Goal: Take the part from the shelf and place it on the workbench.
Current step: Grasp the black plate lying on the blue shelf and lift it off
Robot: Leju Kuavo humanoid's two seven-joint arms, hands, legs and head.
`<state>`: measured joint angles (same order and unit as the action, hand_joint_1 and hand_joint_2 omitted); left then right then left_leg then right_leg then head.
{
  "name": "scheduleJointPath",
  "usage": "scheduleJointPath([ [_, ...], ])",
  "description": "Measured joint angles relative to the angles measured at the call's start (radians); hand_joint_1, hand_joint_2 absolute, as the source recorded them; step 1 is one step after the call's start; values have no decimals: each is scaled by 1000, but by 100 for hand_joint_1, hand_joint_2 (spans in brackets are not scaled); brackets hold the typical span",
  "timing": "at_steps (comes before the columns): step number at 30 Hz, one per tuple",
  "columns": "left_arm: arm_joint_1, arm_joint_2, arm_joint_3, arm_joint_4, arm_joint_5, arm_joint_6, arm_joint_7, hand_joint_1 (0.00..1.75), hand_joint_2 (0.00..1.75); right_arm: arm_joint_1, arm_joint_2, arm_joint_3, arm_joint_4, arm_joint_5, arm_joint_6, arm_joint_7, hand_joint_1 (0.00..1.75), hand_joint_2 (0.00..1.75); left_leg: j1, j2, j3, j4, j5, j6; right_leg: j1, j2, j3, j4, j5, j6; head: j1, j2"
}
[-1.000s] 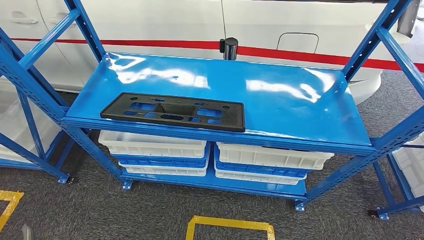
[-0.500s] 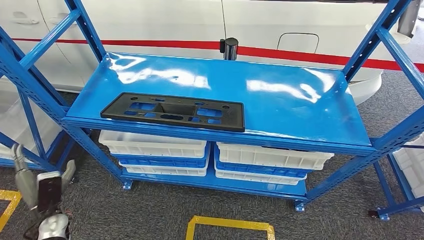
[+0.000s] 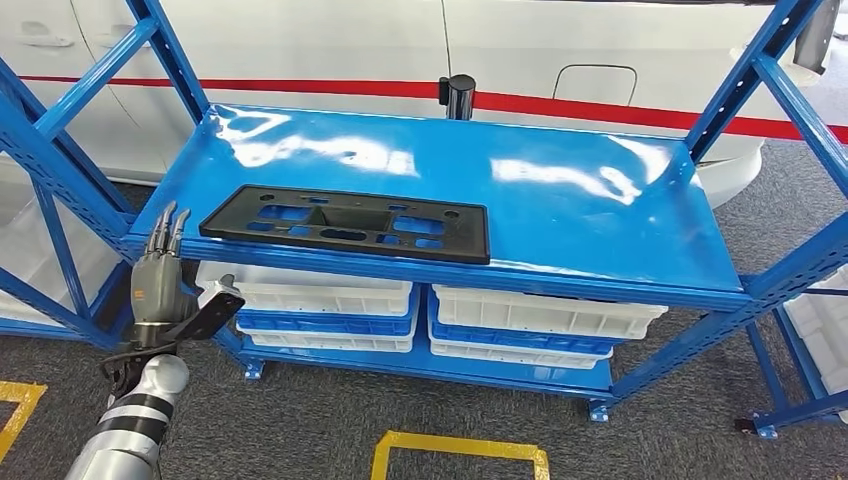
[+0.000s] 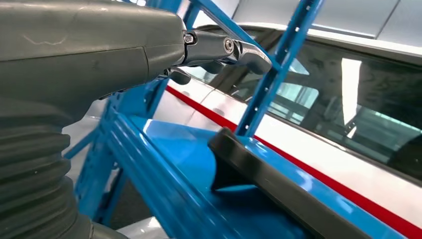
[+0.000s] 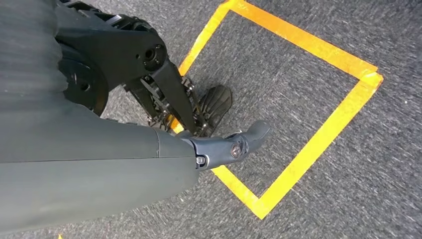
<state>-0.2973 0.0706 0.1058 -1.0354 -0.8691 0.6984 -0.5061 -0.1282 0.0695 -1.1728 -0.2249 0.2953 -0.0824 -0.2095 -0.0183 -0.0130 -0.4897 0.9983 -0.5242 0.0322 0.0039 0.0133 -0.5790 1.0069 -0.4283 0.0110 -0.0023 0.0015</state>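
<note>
Flat on the blue shelf lies a black cut-out part

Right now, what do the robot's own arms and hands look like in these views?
The left arm is silver with dark bands near the wrist and a loose black cable. The left hand has a dark grey palm cover, slim metallic-grey fingers and a thick thumb. Up close, a grey ribbed cover sits behind it. The right hand shows a smooth dark grey shell and jointed grey finger.

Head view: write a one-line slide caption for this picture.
Left robot hand, fingers apart, raised beside the blue shelf where the black part lies untouched.
</note>
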Motion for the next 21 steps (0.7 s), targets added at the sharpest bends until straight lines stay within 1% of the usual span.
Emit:
scheduleJointPath([
  [5, -22, 12, -42, 23, -30, 0, 7, 0, 175, 0, 0, 7, 1, 5, -2, 3, 0, 175, 0, 1, 0, 0, 0, 0, 0, 0, 0, 0, 0, 0, 0, 0],
  [9, -24, 10, -40, 12, -80, 1, -35, 0, 175, -1, 1, 11, 1, 9, -2, 3, 0, 175, 0, 2, 0, 0, 0, 0, 0, 0, 0, 0, 0, 0, 0, 0],
  [13, -22, 1, -26, -16, -101, 1, -73, 0, 175, -5, 1, 12, 1, 10, -2, 3, 0, 175, 0, 2, 0, 0, 0, 0, 0, 0, 0, 0, 0, 0, 0, 0],
  [17, -12, -22, -7, -60, -120, 1, -121, 0, 175, -9, 1, 16, 1, 10, -2, 3, 0, 175, 0, 1, 0, 0, 0, 0, 0, 0, 0, 0, 0, 0, 0, 0],
  [21, -1, -38, 0, -88, -126, 2, -133, 0, 175, -10, 1, 18, 1, 10, -2, 3, 0, 175, 0, 2, 0, 0, 0, 0, 0, 0, 0, 0, 0, 0, 0, 0],
])
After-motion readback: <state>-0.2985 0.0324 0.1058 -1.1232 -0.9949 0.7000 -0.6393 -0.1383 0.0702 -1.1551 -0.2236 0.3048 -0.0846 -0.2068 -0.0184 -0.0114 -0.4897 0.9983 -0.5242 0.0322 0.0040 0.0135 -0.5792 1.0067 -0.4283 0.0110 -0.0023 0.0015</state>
